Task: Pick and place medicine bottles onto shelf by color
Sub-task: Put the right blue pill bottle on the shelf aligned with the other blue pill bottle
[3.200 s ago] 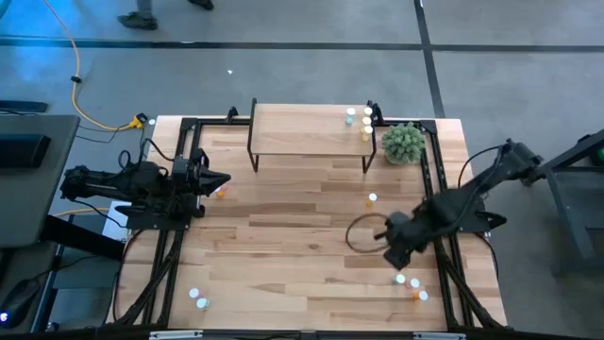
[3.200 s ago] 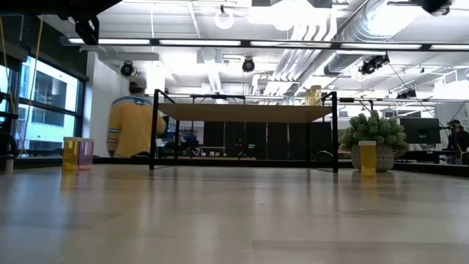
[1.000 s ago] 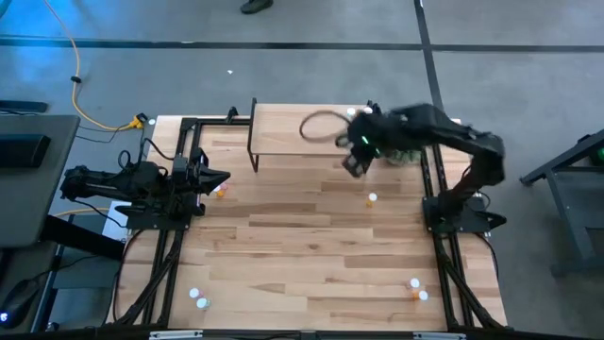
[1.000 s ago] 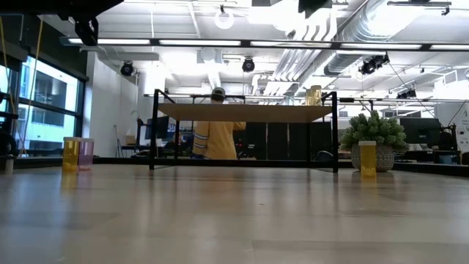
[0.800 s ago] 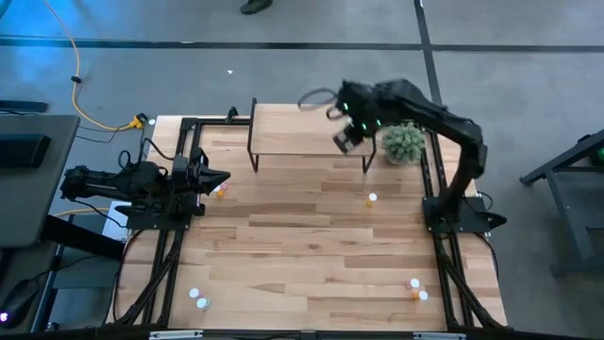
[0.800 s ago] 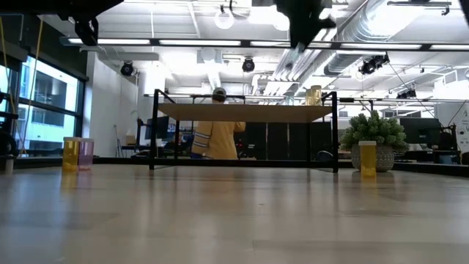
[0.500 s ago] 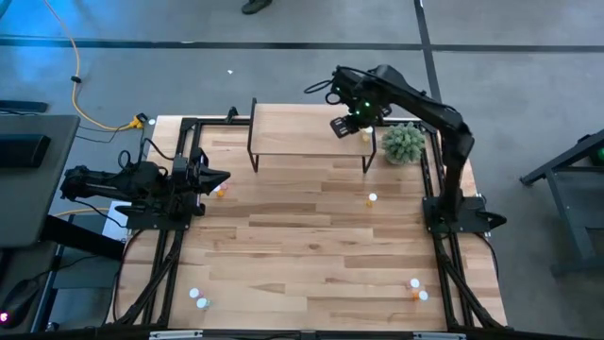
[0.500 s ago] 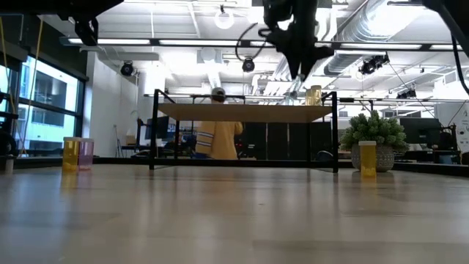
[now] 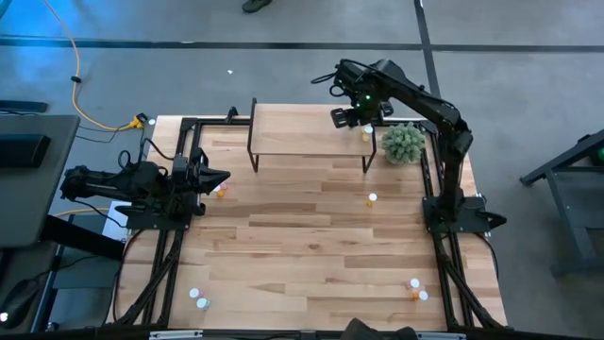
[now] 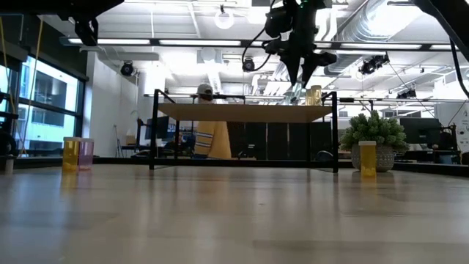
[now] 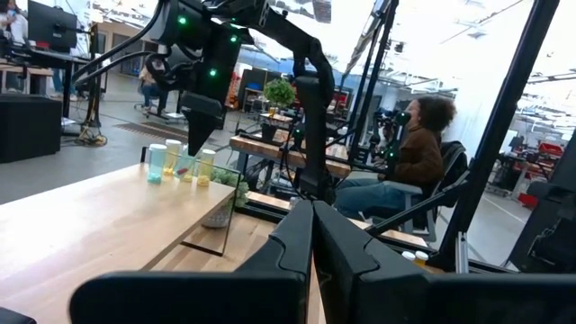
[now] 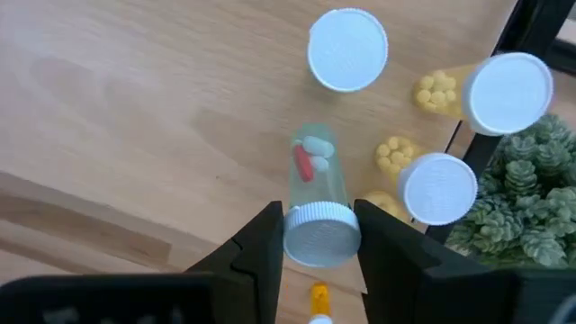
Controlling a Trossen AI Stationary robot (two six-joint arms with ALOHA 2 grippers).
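- Between the two dark fingers of the right gripper (image 12: 321,236) sits a pale green bottle (image 12: 317,193); the jaws are closed on its white cap, and red and white pills show through its clear body.
- Its long axis runs straight out from the jaws, cap nearest the wrist, base pointing down at the shelf (image 9: 293,127); whether the base touches the wood cannot be told.
- Just beyond the held bottle's base stands a white-capped bottle (image 12: 347,49) seen cap-on, and off to one side of the jaws stand two yellow bottles (image 12: 507,88) holding yellow pills, close together, all upright on the light wood top.
- Past those, off the shelf's edge, is the green plant (image 9: 404,143).
- Seen from above, the right gripper hangs over the shelf's far right corner, above that small cluster.
- Farther out on the bench (image 9: 302,236), one bottle (image 9: 372,198) lies near the plant, a pair near the front right corner (image 9: 416,288) and another pair near the front left corner (image 9: 196,297).
- At the bench's left edge the left gripper (image 9: 219,179) waits, its jaws pressed together and empty, an orange bottle (image 9: 221,192) just beside the tips.
- Beyond the bench, a person in a yellow top (image 10: 211,132) is behind the shelf, and another person (image 11: 414,153) sits in a chair.
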